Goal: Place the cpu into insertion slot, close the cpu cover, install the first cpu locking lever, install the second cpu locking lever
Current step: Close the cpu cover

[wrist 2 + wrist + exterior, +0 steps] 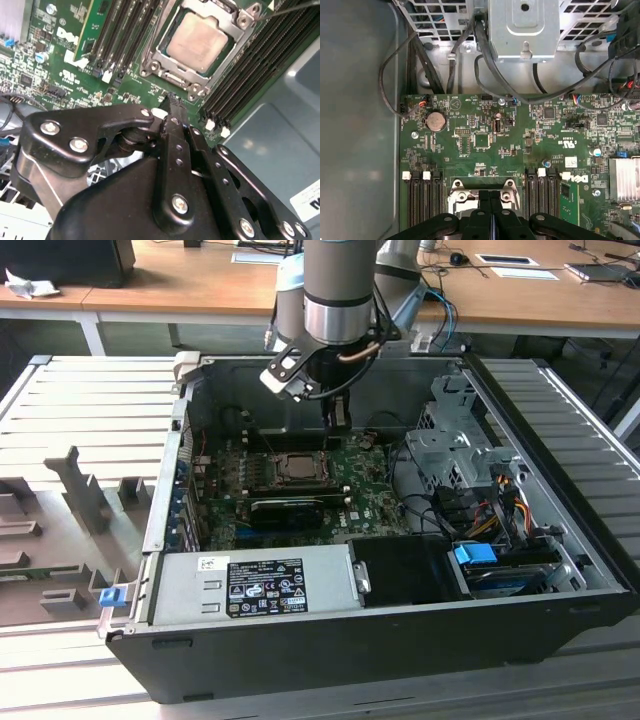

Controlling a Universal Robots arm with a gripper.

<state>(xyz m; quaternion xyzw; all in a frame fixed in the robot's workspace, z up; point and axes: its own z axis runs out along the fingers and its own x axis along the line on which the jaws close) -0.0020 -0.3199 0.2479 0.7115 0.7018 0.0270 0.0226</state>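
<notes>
In the centre of the exterior view the gripper (338, 418) hangs inside the open computer case (560, 540), just behind the insertion slot (268, 478) on the green motherboard (485, 145). The cpu (196, 42) already lies flat in that slot, pale face up, and the cpu cover (225, 62) is folded down around it, its window framing the chip; that likely explains why the gripper carries nothing. In both wrist views its 2 fingers are pressed together into 1 narrow tip, low and just beside the socket's corner, a pose better suited to pushing than carrying. A thin metal rod (292, 7) angles away past the socket; whether it is a locking lever, I cannot tell.
</notes>
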